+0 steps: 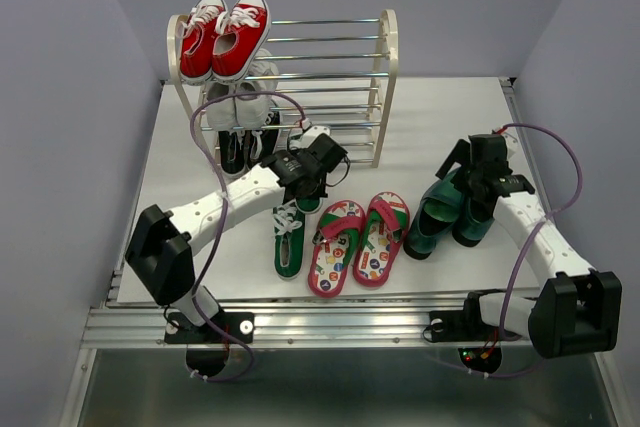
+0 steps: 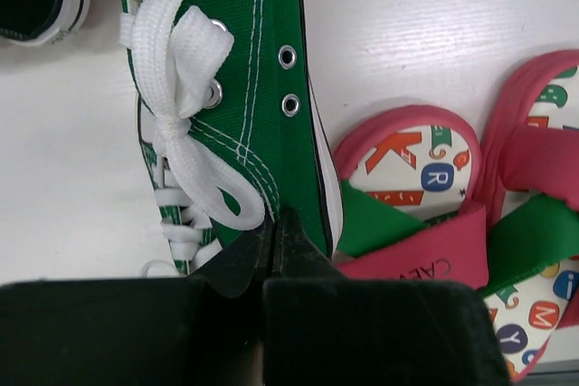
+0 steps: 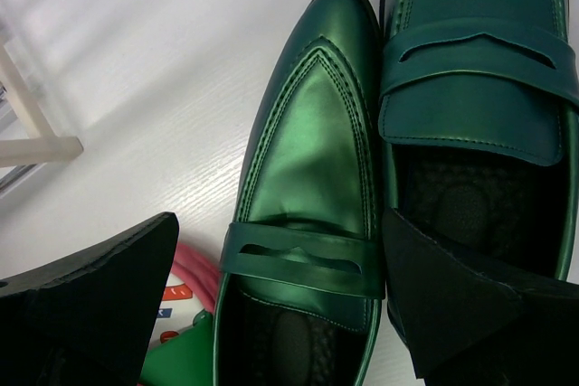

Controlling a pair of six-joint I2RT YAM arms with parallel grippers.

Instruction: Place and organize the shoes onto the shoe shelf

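Note:
The shoe shelf [image 1: 386,57] stands at the back. One green canvas sneaker [image 1: 289,239] lies on the table. My left gripper [image 1: 310,185] is shut on the canvas side edge of the other green sneaker [image 2: 262,88], just above the first one's laces [image 2: 176,223]. The red-strapped flip-flops [image 1: 358,242] lie side by side right of the sneakers and also show in the left wrist view [image 2: 425,187]. My right gripper [image 1: 478,189] is open over the glossy dark-green loafers [image 1: 448,215]. Its fingers straddle the left loafer [image 3: 308,160], and its right finger [image 3: 461,305] sits over the right loafer [image 3: 479,70].
Red sneakers [image 1: 225,37] sit on the shelf's top tier at the left, with white sneakers [image 1: 240,102] and black sneakers [image 1: 245,147] on the tiers below. The shelf's right half shows bare rods. A shelf foot [image 3: 41,146] stands left of the loafers.

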